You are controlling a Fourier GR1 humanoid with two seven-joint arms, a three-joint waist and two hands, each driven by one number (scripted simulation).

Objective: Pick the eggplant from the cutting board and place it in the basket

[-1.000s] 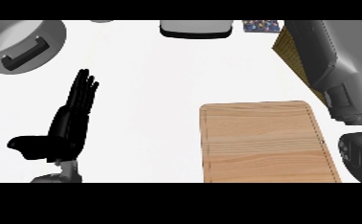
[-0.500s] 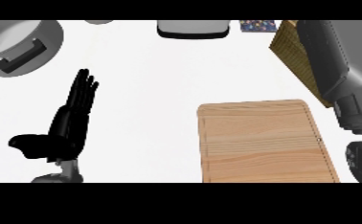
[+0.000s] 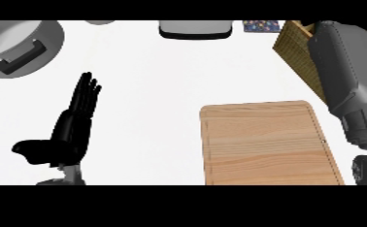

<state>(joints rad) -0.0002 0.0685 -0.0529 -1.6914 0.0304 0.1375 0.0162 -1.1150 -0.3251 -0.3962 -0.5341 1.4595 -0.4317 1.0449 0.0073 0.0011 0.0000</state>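
My left robot hand (image 3: 72,124) rests on the bench (image 3: 165,85) at the view's left, fingers straight and together pointing away from me, thumb out to the side, holding nothing. It is well apart from everything the task concerns.

My right forearm (image 3: 342,80) comes in along the right edge and runs up over the basket (image 3: 295,51); the right robot hand itself lies past the frame, so I cannot tell whether its fingers are spread or curled, or whether anything is in them. A small dark shape at the lower right edge is too cropped to name.

The cutting board (image 3: 265,143) lies just beside that forearm, its long side running away from me, and its whole visible top is bare wood. I cannot see the eggplant anywhere: not on the board, not on the bench. The wicker basket sits beyond the board's far right corner, half covered by my arm, so its inside is mostly hidden.

My judgement: the right arm is much the nearer to both board and basket, so the placing falls to that side. The eggplant may be in that unseen hand or under the arm, but I cannot confirm that.
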